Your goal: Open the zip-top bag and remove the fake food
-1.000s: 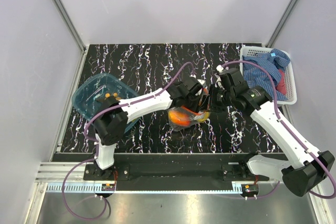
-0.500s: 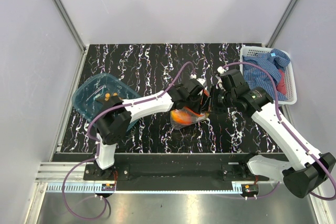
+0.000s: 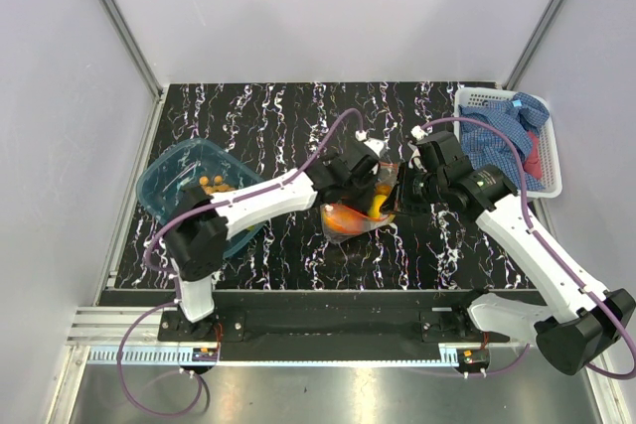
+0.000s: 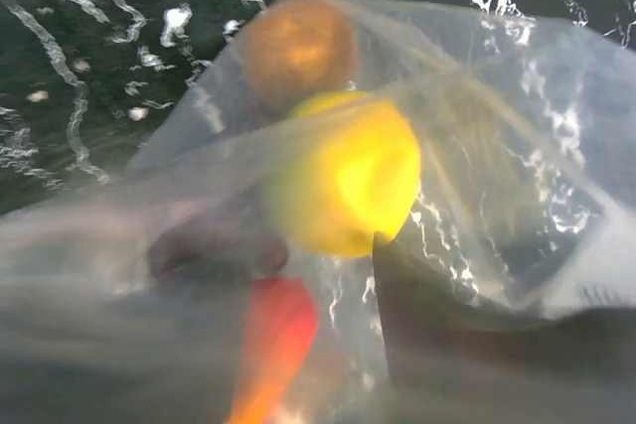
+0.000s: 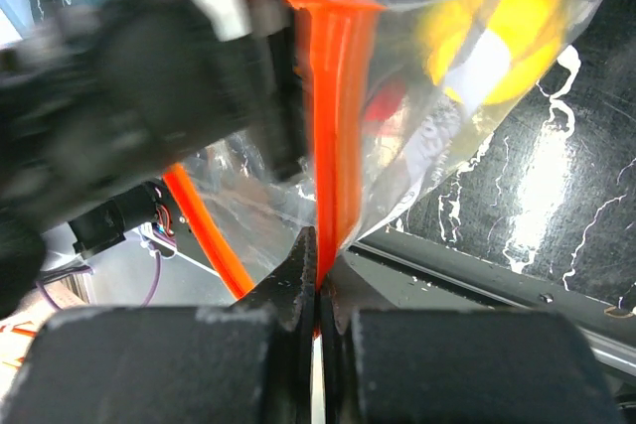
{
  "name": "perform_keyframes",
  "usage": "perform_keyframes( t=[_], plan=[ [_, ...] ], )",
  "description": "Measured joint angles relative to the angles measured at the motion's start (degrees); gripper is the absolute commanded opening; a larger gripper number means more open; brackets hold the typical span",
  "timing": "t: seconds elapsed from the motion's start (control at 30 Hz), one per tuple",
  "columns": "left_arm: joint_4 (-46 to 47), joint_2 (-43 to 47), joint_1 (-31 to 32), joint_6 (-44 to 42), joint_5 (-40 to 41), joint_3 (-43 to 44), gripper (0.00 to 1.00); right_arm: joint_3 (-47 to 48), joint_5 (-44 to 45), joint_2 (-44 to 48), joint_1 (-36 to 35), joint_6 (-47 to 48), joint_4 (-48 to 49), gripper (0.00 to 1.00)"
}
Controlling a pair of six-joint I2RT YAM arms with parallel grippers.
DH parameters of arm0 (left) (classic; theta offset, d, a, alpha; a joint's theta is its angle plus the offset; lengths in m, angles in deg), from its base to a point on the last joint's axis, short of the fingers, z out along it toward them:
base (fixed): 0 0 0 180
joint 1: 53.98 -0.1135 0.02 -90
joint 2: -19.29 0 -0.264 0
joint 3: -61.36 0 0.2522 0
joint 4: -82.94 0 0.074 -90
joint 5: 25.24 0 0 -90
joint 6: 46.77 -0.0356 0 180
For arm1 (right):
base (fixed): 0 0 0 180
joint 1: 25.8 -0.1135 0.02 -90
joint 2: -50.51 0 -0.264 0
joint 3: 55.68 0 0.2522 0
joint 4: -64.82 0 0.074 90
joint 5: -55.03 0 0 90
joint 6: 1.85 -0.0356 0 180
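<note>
The clear zip-top bag lies mid-table with its mouth held up. My right gripper is shut on its orange-red zip strip; from above that gripper sits at the bag's right edge. My left gripper is at the bag's mouth. Its view is blurred by plastic film: one dark finger shows, the other is hidden. Inside lies the fake food: a yellow lemon, an orange ball, dark grapes and an orange-red streak.
A blue translucent tub at the left holds small tan balls. A white basket with a blue checked cloth stands at the back right. White walls close in the table on three sides.
My left gripper has shifted up and back at the bag's mouth, and its arm has swung left. The right gripper has kept its hold on the zip strip.
</note>
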Motion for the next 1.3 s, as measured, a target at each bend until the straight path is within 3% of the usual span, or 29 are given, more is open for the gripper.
perform_keyframes(
  t=[0.23, 0.4, 0.6, 0.7, 1.13, 1.23, 1.27, 1.3],
  plan=[
    [-5.6, 6.8, 0.0, -3.7, 3.2, 0.8, 0.0, 0.0, 0.0, -0.6, 0.0, 0.5, 0.1, 0.0],
    [-7.8, 7.7, 0.0, -4.0, 2.1, 3.6, 0.22, 0.0, 0.0, -1.4, 0.0, 0.7, 0.2, 0.0],
    [-7.8, 1.4, -0.1, -1.3, -0.2, 7.8, 0.57, 0.1, -0.1, -1.6, 0.0, 0.7, 0.5, 0.0],
    [-7.7, -2.8, -0.3, 0.3, -1.4, 8.6, 0.66, 0.0, -0.1, -1.5, 0.0, 0.7, 0.5, 0.0],
    [-3.7, -11.0, -0.1, 7.7, -3.6, 9.4, 0.7, -5.0, 0.1, 2.4, 0.0, -2.4, 1.5, 0.0],
    [-2.1, -11.1, -0.1, 8.1, -3.8, 8.5, 0.6, -6.0, 0.3, 3.4, 0.0, -3.1, 2.0, 0.0],
    [-1.0, -11.1, -0.1, 8.0, -3.8, 7.7, 0.53, -6.4, 0.5, 3.9, 0.0, -3.4, 2.0, 0.0],
    [-0.4, -11.1, -0.1, 8.0, -3.8, 7.3, 0.4, -6.6, 0.6, 4.2, 0.0, -3.6, 2.0, 0.0]
  ],
)
